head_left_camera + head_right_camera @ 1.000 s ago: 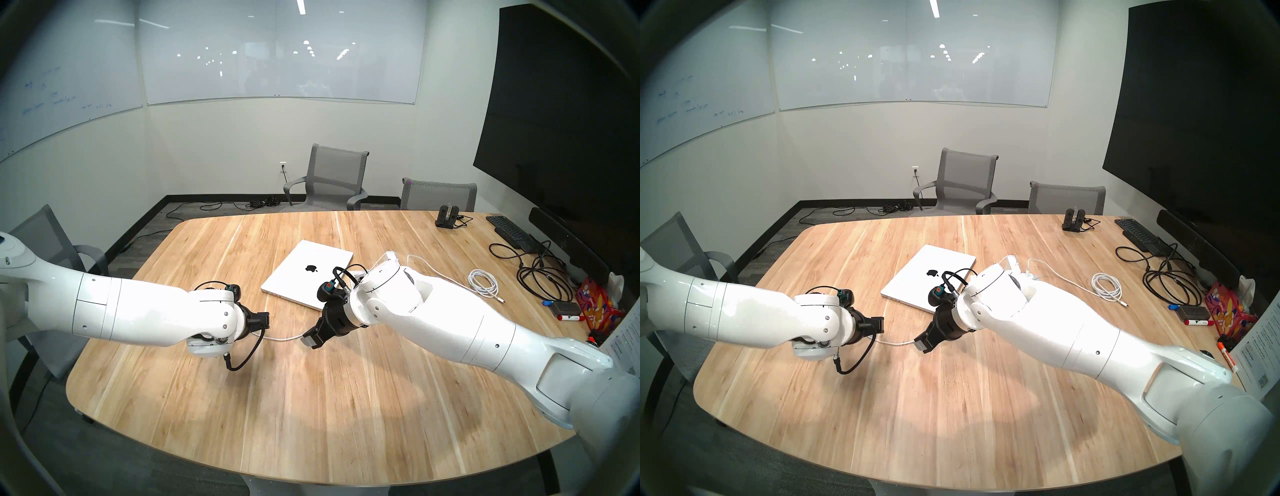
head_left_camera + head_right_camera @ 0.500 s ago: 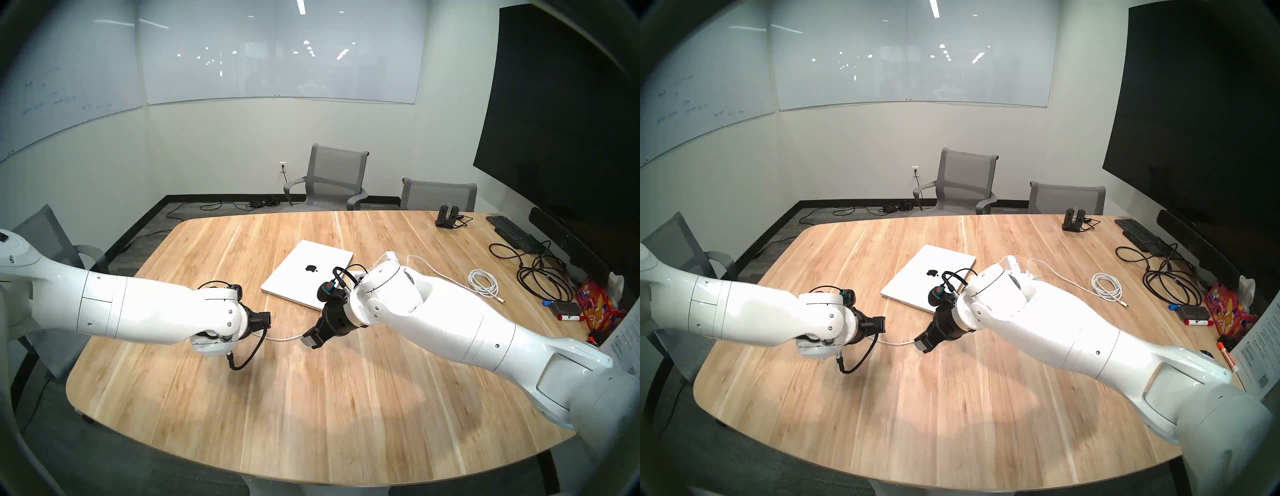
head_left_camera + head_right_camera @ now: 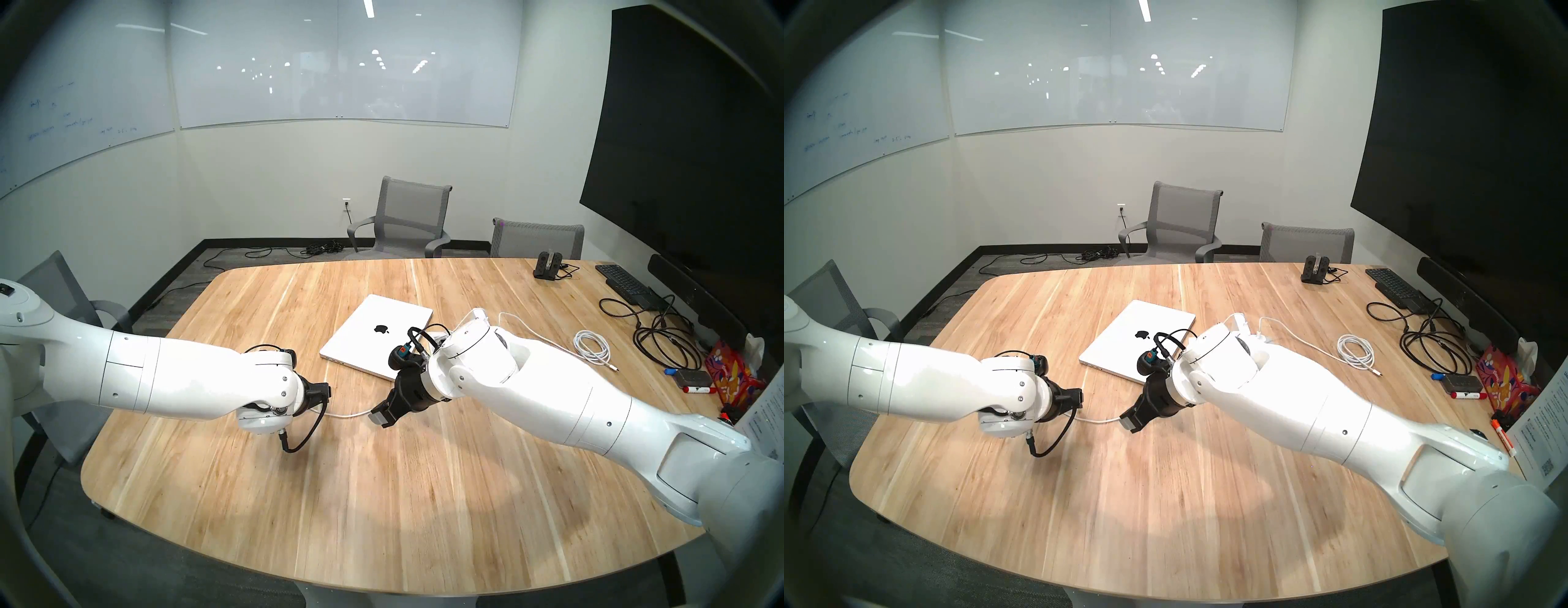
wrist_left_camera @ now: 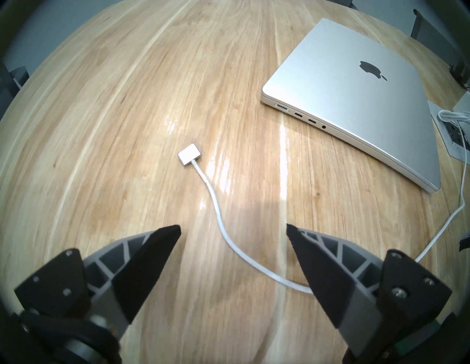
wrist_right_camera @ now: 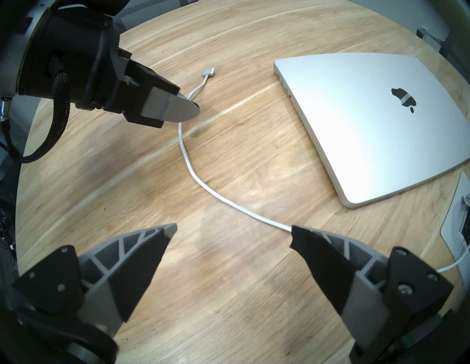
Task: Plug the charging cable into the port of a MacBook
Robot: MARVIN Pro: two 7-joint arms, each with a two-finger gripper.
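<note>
The table is pale wood with a smooth, shiny top. The MacBook looks like soft, matt silver metal. The cable is smooth white plastic. The left gripper has black and grey matt plastic fingers.

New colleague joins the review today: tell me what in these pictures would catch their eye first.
Two white arms reach in from both sides over the wooden table, the left gripper and right gripper both open and empty. Between them the charging cable lies loose, its plug unconnected. The closed MacBook sits just beyond, mid-table.
</note>
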